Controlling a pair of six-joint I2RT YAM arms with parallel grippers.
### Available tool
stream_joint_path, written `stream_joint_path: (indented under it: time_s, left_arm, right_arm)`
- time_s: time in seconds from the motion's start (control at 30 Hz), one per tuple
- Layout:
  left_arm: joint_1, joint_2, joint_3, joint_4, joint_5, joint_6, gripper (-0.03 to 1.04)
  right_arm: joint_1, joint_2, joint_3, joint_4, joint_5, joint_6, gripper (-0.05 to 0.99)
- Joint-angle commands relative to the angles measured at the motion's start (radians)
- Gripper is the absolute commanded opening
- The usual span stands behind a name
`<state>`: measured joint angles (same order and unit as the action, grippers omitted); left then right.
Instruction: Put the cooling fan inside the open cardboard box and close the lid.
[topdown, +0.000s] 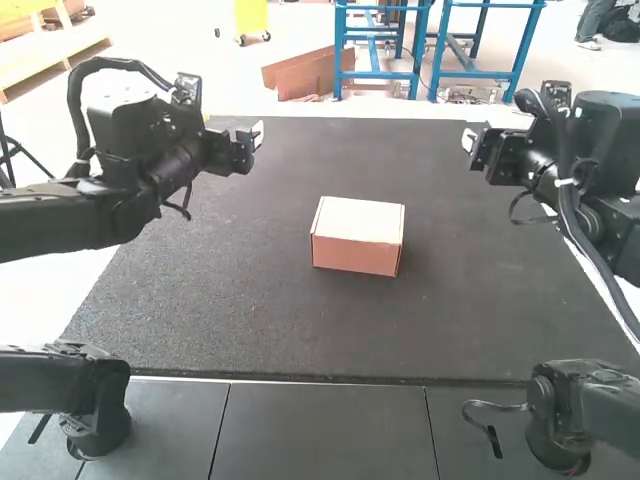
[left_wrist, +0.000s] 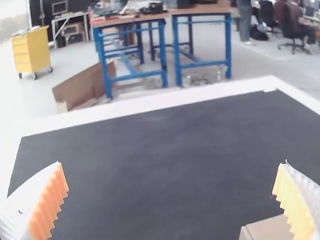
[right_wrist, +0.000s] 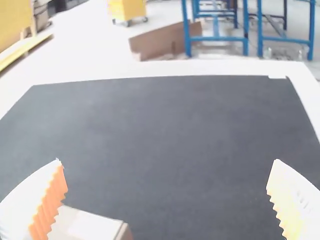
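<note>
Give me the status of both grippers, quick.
Left gripper: open, holding nothing.
Right gripper: open, holding nothing.

Your left gripper (topdown: 250, 138) hangs raised at the far left, your right gripper (topdown: 470, 140) at the far right, the 2 facing inward, each with jaws spread wide

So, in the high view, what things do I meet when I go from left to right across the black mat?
From the left: left gripper, open → cardboard box, lid shut, at the middle of the mat → right gripper, open.
</note>
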<state>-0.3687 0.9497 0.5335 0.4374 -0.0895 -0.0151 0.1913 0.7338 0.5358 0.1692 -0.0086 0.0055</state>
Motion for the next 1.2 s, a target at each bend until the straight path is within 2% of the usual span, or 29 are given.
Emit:
stream_joint_path:
  time_s: [0.0, 0.1, 0.37, 0.67, 0.83, 0.87, 0.9, 0.93, 1.0, 1.13, 1.17]
  left_arm:
    - [0.017, -0.089, -0.058, 0.034, -0.001, 0.035, 0.97]
    - [0.022, -0.154, -0.127, 0.050, -0.004, 0.069, 0.97]
    - [0.022, -0.312, -0.313, 0.106, 0.010, 0.070, 0.97]
    - [0.024, -0.499, -0.435, 0.027, 0.022, 0.053, 0.97]
    - [0.024, -0.621, -0.535, 0.020, 0.022, 0.047, 0.97]
    - [0.025, -0.654, -0.541, -0.029, 0.020, 0.040, 0.97]
    - [0.028, -0.689, -0.537, -0.068, 0.020, -0.009, 0.97]
    - [0.031, -0.726, -0.537, -0.106, 0.020, -0.034, 0.97]
    - [0.037, -0.799, -0.537, -0.195, 0.020, -0.034, 0.97]
    - [0.040, -0.954, -0.537, -0.391, 0.020, -0.042, 0.97]
    - [0.043, -0.954, -0.537, -0.411, 0.019, -0.054, 0.97]
  right_arm:
    - [-0.015, -0.074, -0.045, 0.021, 0.039, -0.050, 0.92]
    - [-0.016, -0.140, -0.102, 0.026, 0.044, -0.084, 0.92]
    - [-0.016, -0.355, -0.257, 0.049, 0.068, -0.141, 0.92]
    - [-0.020, -0.639, -0.401, 0.041, 0.075, -0.171, 0.92]
    - [-0.023, -0.737, -0.484, 0.046, 0.079, -0.216, 0.92]
    - [-0.026, -0.732, -0.491, 0.049, 0.082, -0.217, 0.92]
    - [-0.029, -0.734, -0.505, 0.049, 0.082, -0.217, 0.92]
    - [-0.032, -0.734, -0.517, 0.056, 0.082, -0.217, 0.92]
    - [-0.039, -0.735, -0.536, 0.066, 0.084, -0.217, 0.92]
    - [-0.055, -0.735, -0.536, 0.001, 0.076, -0.173, 0.92]
    - [-0.058, -0.735, -0.536, -0.007, 0.075, -0.159, 0.92]
